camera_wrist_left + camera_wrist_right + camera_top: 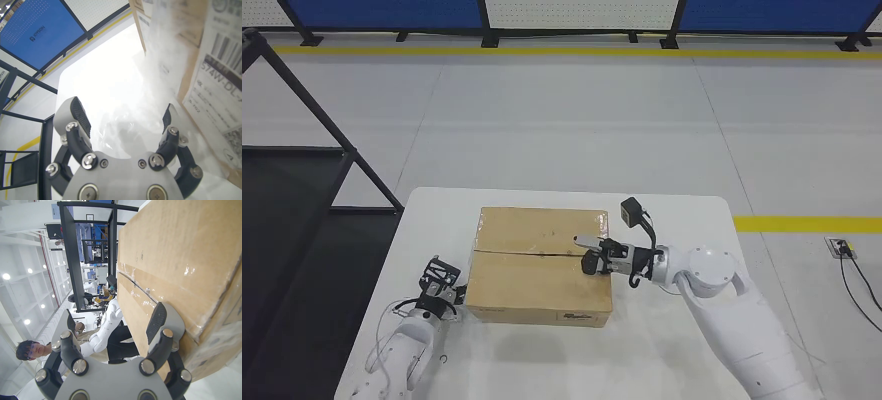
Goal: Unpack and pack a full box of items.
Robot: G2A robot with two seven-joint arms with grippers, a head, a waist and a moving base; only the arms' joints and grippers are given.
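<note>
A closed brown cardboard box sits in the middle of the white table, its two top flaps meeting at a taped seam. My right gripper is at the box's right end, open, one finger lying on the top near the seam, the other finger above it in the air. My left gripper stands open just off the box's left side, nothing between its fingers. The labelled side of the box fills one side of the left wrist view.
A black metal frame stands off the table's left side. The table has bare room in front of the box and to its right behind my right arm.
</note>
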